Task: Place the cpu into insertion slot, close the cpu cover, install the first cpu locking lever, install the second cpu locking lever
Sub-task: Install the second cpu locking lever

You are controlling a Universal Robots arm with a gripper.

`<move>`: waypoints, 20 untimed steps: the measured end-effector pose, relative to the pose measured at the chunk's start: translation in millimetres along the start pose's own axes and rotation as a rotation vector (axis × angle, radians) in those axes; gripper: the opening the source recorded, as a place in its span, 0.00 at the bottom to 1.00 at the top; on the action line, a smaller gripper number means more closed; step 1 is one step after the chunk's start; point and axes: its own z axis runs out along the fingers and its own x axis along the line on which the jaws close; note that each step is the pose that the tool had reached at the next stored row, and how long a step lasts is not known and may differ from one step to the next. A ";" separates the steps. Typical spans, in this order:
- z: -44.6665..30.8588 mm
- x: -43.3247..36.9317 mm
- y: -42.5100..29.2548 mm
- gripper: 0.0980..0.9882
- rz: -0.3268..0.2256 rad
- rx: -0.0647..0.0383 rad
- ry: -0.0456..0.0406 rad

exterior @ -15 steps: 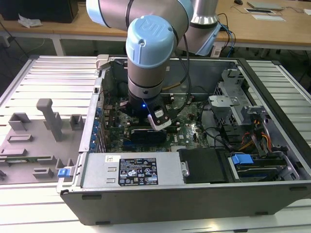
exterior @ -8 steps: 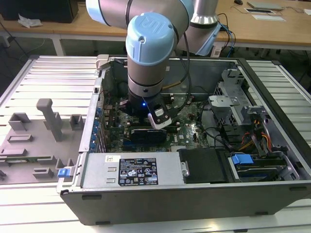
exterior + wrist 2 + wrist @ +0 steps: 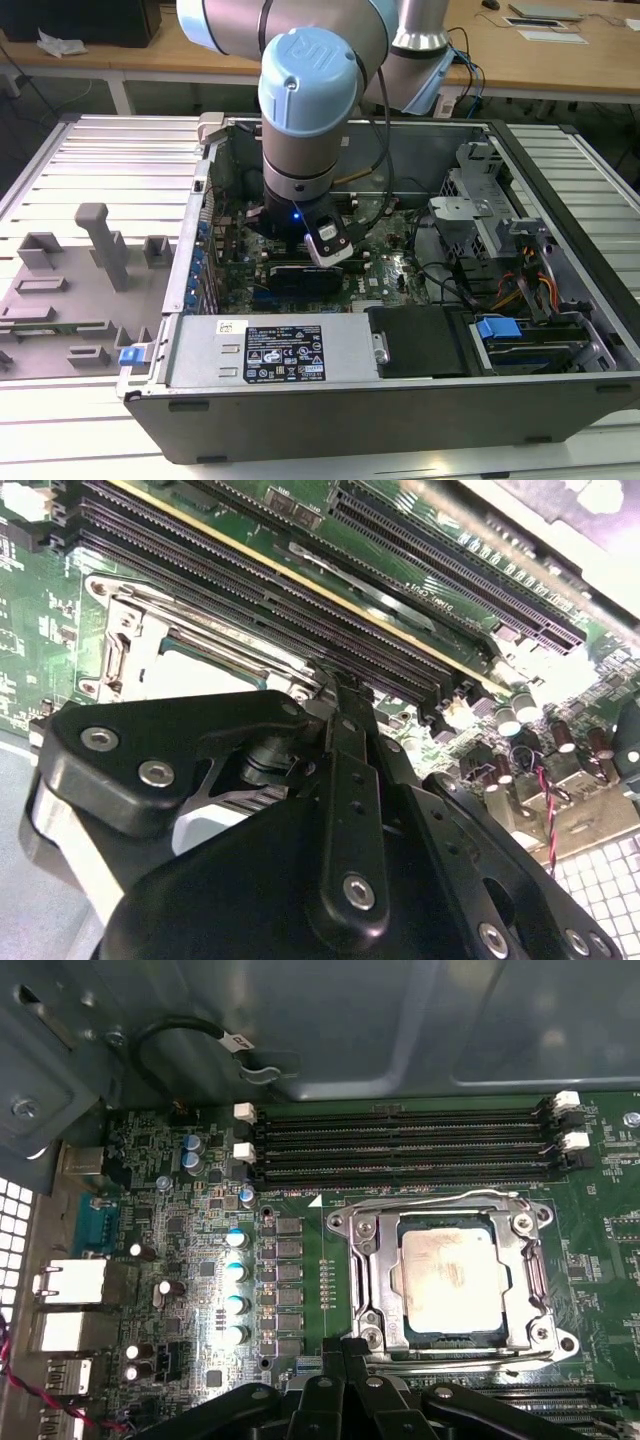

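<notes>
In the exterior view, the arm reaches down into the open computer case, and its wrist hides the gripper and the socket area, so I cannot see the task's things here. On the exterior view's left, grey fixture blocks stand on the ribbed table. In the second wrist view, the black gripper covers most of the lower part; its fingers appear pressed together with nothing between them, and the tip is just beside one edge of the socket. A corner of the cpu cover is visible there, but the rest of it is hidden behind the gripper body. Long black memory slots run diagonally past the socket. In the first wrist view, the cpu lies flat inside the insertion slot, with its pale metal top facing up and its edges parallel to the socket frame. The silver cover frame lies down around the chip. A thin wire lever runs along the side of the socket nearest the four memory slots, and these slots lie parallel to that side. The gripper is cut off at the frame edge; its closed tip is touching or almost touching the opposite side of the socket, I cannot tell which.
</notes>
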 end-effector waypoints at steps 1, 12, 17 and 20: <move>0.3 0.0 -0.1 0.01 0.000 0.000 -0.0004; -11.9 1.8 3.6 0.01 0.000 0.018 -0.0027; -34.5 2.3 10.3 0.01 0.000 0.018 -0.0025; -38.0 1.1 11.4 0.01 0.001 0.046 -0.0013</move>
